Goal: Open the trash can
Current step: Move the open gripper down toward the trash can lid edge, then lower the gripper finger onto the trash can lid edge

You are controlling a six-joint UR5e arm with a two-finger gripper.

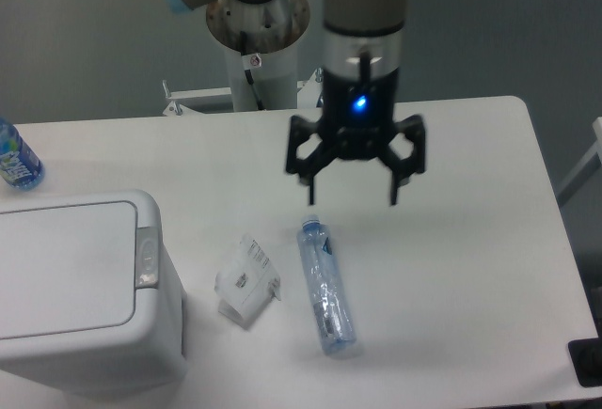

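Note:
The trash can is a large white boxy bin at the front left of the table. Its flat lid is down, and a small grey push-button latch sits on its right edge. My gripper hangs open and empty above the middle of the table, well to the right of the bin and apart from it. A blue light glows on its body.
A clear plastic bottle with a blue cap lies on the table below the gripper. A crumpled white carton lies between the bottle and the bin. A blue-labelled bottle stands at the far left edge. The robot base stands behind the table.

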